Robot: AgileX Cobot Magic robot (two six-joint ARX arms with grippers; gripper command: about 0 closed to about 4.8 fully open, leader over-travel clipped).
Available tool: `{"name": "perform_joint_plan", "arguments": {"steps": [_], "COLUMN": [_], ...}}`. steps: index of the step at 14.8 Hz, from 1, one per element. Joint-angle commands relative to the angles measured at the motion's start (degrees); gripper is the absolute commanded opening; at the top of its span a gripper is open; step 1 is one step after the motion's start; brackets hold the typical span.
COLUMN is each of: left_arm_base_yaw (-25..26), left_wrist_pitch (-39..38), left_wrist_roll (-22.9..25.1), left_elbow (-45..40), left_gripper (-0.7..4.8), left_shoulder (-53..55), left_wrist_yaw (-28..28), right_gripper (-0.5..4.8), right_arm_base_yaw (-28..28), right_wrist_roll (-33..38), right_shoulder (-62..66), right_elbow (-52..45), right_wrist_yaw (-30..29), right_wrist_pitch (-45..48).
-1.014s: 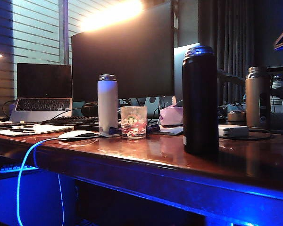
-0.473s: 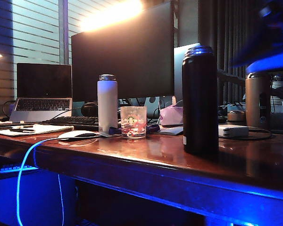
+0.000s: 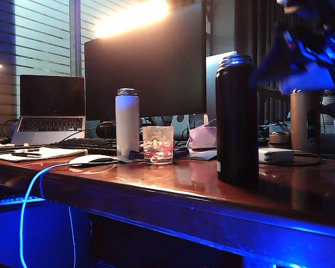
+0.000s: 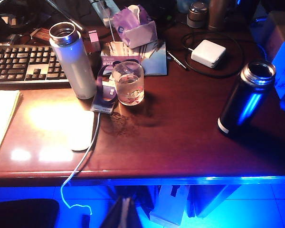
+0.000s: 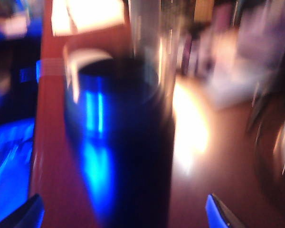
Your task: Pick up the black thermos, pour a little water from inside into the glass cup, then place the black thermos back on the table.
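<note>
Right tool (image 5: 123,213) wide open facing the black thermos (image 5: 118,142), left tool unseen; looks heavy and slick, so I'd grab mid-body.

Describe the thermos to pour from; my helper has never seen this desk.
On the table, look right of the monitor, near the front edge. The black thermos stands there alone, open-topped, right gripper open near it. It is the tallest bottle and glossy black, unlike the white bottle and bronze flask.

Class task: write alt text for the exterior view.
A tall black thermos stands untouched on a glossy wooden table, with the right hand blurred above and beside it. Left are a glass cup and white bottle.
</note>
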Motion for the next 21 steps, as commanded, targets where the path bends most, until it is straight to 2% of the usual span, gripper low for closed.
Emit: {"name": "perform_joint_plan", "arguments": {"steps": [1, 3, 7, 10, 14, 16, 18, 21], "left_arm_base_yaw": [0.0, 0.0, 0.0, 0.0, 0.0, 0.0, 0.0, 0.0], "left_wrist_pitch": [0.7, 0.7, 0.7, 0.7, 0.7, 0.7, 0.7, 0.7], "left_wrist_roll": [-0.1, -0.1, -0.1, -0.1, -0.1, -0.1, -0.1, -0.1], "left_elbow": [0.1, 0.1, 0.1, 0.1, 0.1, 0.1, 0.1, 0.1], "left_gripper": [-0.02, -0.02, -0.02, -0.02, -0.02, -0.01, -0.02, -0.02], "left_shoulder": [0.0, 0.0, 0.0, 0.0, 0.0, 0.0, 0.0, 0.0], "left_wrist_yaw": [0.2, 0.3, 0.2, 0.2, 0.3, 0.2, 0.3, 0.3], "right_gripper": [4.79, 4.79, 4.79, 4.79, 4.79, 4.79, 4.79, 4.79], "right_arm_base_yaw": [0.1, 0.1, 0.0, 0.1, 0.1, 0.9, 2.8, 7.0], "right_wrist_roll": [-0.1, 0.0, 1.3, 1.8, 9.3, 9.3, 9.4, 9.0], "right_shoulder": [2.7, 4.2, 6.1, 13.2, 26.8, 30.3, 31.3, 31.3], "right_elbow": [-0.7, -3.3, -13.0, -15.0, -14.9, -14.8, -14.3, -13.6], "right_wrist_yaw": [-2.0, -2.1, 1.4, 2.3, 2.2, 0.9, 2.3, 11.6], "right_wrist_pitch": [11.2, 14.4, 28.7, 38.1, 59.2, 62.9, 63.5, 62.8]}}
